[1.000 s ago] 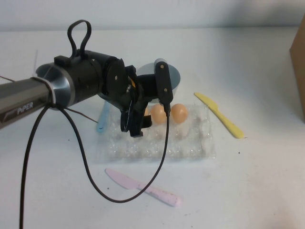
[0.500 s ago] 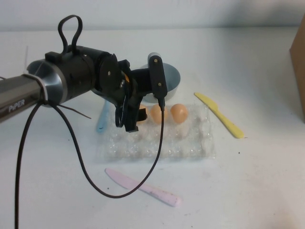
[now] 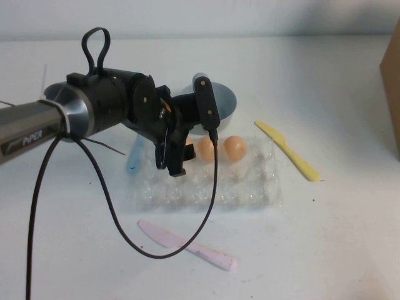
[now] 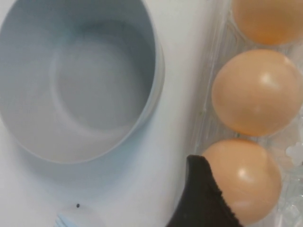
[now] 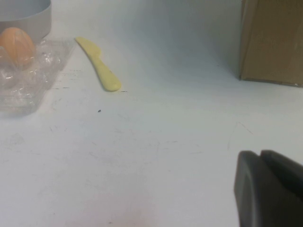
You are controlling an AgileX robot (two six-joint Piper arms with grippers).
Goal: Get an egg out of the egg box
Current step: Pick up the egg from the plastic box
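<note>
Left gripper (image 3: pixel 174 164) hangs over the back left corner of the egg box (image 3: pixel 206 187), pointed down; it is parted. In the left wrist view one dark fingertip (image 4: pixel 203 198) overlaps the nearest egg (image 4: pixel 246 177), contact not confirmed. Three eggs sit in a row in the back cups, each blunt end up, long axis near vertical as far as visible. Egg box lies flat, long side running left to right across the table (image 3: pixel 337 237). Grey bowl (image 3: pixel 226 103) stands just behind it. Yellow knife (image 3: pixel 287 150) lies right of the box, pink knife (image 3: pixel 187 245) in front. Right gripper (image 5: pixel 267 189) rests low over bare table near a cardboard box (image 5: pixel 272 40); it is shut on nothing.
</note>
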